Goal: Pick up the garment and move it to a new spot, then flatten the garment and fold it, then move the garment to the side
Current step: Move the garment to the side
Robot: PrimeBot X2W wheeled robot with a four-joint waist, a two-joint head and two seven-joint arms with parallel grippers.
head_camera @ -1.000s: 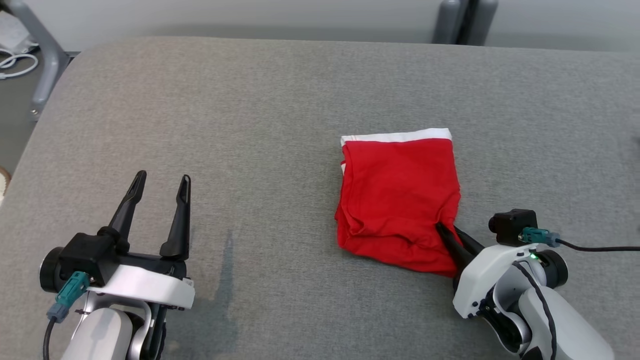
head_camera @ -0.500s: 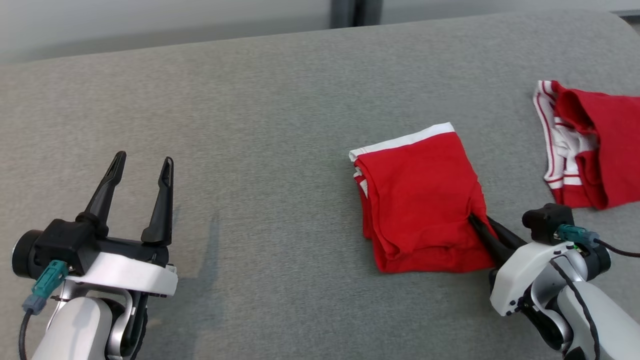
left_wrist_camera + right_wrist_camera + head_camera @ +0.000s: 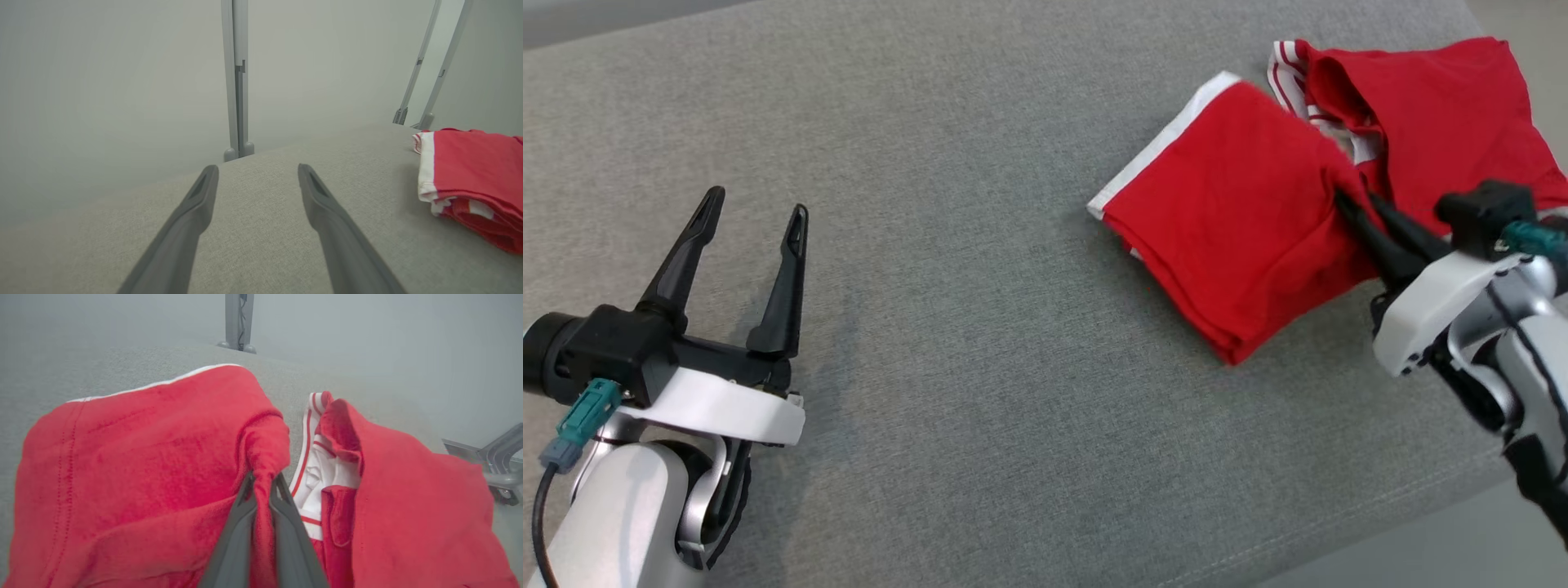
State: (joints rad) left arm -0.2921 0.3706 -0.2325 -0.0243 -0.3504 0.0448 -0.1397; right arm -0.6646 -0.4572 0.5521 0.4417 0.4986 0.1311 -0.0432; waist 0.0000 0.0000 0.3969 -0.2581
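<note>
The garment [image 3: 1241, 220] is a folded red piece with a white band, held up over the grey padded surface [image 3: 972, 327] at the right. My right gripper [image 3: 1339, 196] is shut on a pinched bunch of its right edge; the right wrist view shows the red cloth [image 3: 143, 457] squeezed between the dark fingers [image 3: 237, 539]. My left gripper [image 3: 758, 204] stands open over bare surface at the lower left, far from the garment. In the left wrist view the left gripper [image 3: 257, 171] holds nothing and the garment [image 3: 478, 179] lies off to the right.
A second red garment [image 3: 1437, 122] with a white striped waistband lies crumpled at the far right corner, near the folded one; it also shows as red cloth [image 3: 408, 506] in the right wrist view. The surface's front edge [image 3: 1339, 555] runs close below my right arm. Grey posts [image 3: 238, 81] stand behind.
The head camera has swung to the right. My right gripper has lifted the folded garment and carried it right and back toward the second red garment. The left gripper stays open.
</note>
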